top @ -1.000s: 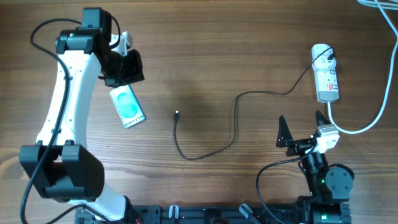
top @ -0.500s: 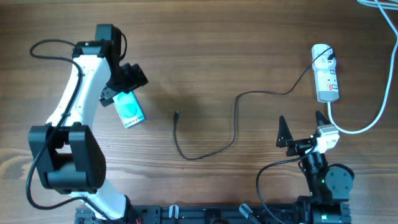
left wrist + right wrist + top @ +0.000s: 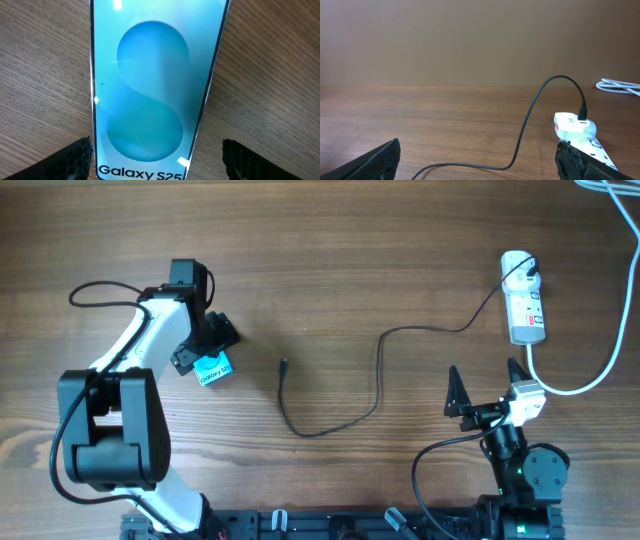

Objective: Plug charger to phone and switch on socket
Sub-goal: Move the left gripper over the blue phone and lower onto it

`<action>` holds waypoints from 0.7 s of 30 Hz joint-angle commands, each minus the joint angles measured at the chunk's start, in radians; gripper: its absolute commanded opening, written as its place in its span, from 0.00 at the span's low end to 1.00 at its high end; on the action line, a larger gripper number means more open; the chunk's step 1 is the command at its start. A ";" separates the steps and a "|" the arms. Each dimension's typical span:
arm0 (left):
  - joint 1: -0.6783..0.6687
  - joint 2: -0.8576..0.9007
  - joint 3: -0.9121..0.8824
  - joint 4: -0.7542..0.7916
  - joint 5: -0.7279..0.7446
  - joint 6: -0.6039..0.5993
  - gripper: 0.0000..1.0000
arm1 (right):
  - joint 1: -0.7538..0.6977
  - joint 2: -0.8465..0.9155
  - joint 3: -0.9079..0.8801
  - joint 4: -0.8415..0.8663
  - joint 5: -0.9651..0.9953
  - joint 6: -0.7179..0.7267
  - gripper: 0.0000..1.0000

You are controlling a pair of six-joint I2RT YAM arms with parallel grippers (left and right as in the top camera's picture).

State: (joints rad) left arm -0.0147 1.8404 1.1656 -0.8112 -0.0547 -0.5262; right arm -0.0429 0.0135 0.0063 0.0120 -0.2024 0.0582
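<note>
The phone [image 3: 150, 90] lies flat on the wooden table with its teal screen up. It fills the left wrist view, with its lettered end farthest from the camera. My left gripper [image 3: 157, 162] is open and straddles that end; one finger [image 3: 75, 160] is close to the phone's edge and the other stands apart. From overhead, the left gripper [image 3: 205, 343] covers most of the phone [image 3: 213, 369]. The charger [image 3: 378, 375] snakes from the socket [image 3: 524, 305] to its free tip [image 3: 285, 363] on the bare table. My right gripper [image 3: 487, 388] is open and holds nothing.
A thick white cord [image 3: 600, 370] loops from the socket toward the right table edge and shows far right in the right wrist view [image 3: 620, 86]. There the charger [image 3: 525, 130] arcs up into the socket [image 3: 575, 126], close to my right finger [image 3: 580, 162].
My left arm has swung toward the front edge, down over the phone, and its jaws have gone from shut to open. The phone, the charger and the right arm have not moved.
</note>
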 commanded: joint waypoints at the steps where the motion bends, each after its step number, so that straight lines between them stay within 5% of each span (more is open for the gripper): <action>1: -0.001 0.008 -0.042 0.003 0.008 -0.010 0.87 | 0.001 -0.011 -0.001 0.004 -0.012 -0.003 1.00; 7: -0.001 0.008 -0.062 0.079 -0.028 0.006 0.98 | 0.001 -0.011 -0.001 0.004 -0.012 -0.003 1.00; 12: -0.001 0.008 -0.063 0.126 -0.082 0.024 0.87 | 0.001 -0.011 -0.001 0.004 -0.012 -0.003 1.00; 21: -0.002 0.008 -0.110 0.127 0.016 0.020 0.85 | 0.001 -0.011 -0.001 0.004 -0.012 -0.003 1.00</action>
State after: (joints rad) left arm -0.0139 1.8404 1.0740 -0.6846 -0.0689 -0.5106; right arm -0.0429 0.0135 0.0063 0.0120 -0.2024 0.0578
